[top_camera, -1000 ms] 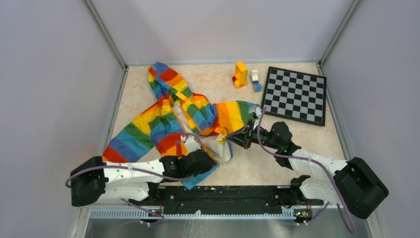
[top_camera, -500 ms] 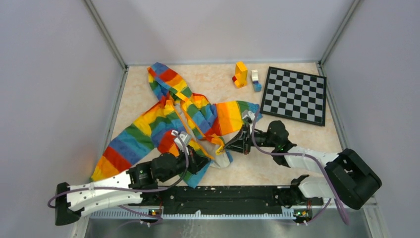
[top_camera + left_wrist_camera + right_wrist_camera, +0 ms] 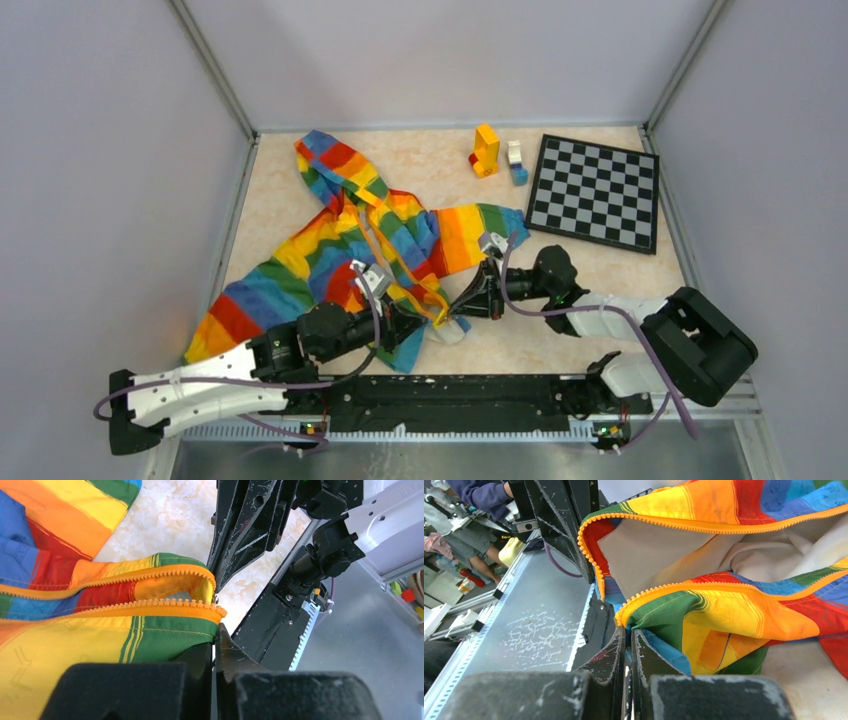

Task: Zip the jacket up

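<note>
The rainbow-striped jacket (image 3: 300, 270) lies spread on the table, hood at the back and hem towards the arms. Its orange zipper (image 3: 125, 605) is undone, and the two toothed edges stand apart at the hem. My left gripper (image 3: 408, 322) is shut on the green hem corner just under one zipper end (image 3: 216, 635). My right gripper (image 3: 462, 300) is shut on the other front's hem corner (image 3: 628, 632), beside the left one. The white lining (image 3: 664, 555) shows between the two zipper sides.
A black and white checkerboard (image 3: 596, 192) lies at the back right. A yellow and orange block stack (image 3: 486, 150) and small white and blue blocks (image 3: 516, 162) stand beside it. Grey walls close in the table. The black base rail (image 3: 450, 400) runs along the near edge.
My left arm has risen while keeping its grip. My right gripper has drawn its hem corner left and nearer. The jacket otherwise lies much as before.
</note>
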Robot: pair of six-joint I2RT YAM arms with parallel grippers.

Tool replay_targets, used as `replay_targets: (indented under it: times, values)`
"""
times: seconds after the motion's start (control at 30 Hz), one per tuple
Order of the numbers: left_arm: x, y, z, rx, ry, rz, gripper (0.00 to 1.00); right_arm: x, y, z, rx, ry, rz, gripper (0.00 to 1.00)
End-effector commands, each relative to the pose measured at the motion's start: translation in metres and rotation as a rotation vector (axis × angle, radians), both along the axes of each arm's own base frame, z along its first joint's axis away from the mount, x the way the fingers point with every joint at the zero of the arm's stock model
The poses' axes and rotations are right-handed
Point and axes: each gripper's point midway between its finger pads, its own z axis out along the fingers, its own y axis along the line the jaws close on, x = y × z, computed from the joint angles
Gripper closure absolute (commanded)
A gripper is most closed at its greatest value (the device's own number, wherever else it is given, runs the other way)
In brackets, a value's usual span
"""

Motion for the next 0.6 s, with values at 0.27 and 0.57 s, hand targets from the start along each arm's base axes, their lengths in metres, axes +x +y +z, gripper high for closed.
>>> replay_targets:
  times: [0.27,0.57]
  values:
    - [0.004,-0.02,0.029,-0.013,-0.088,-0.047,1.0,-0.01,0.009,0.03,0.089,-0.1,0.082,1.0]
    - [0.005,-0.02,0.036,-0.047,-0.095,-0.041,1.0,-0.01,0.01,0.03,0.086,-0.09,0.078,1.0]
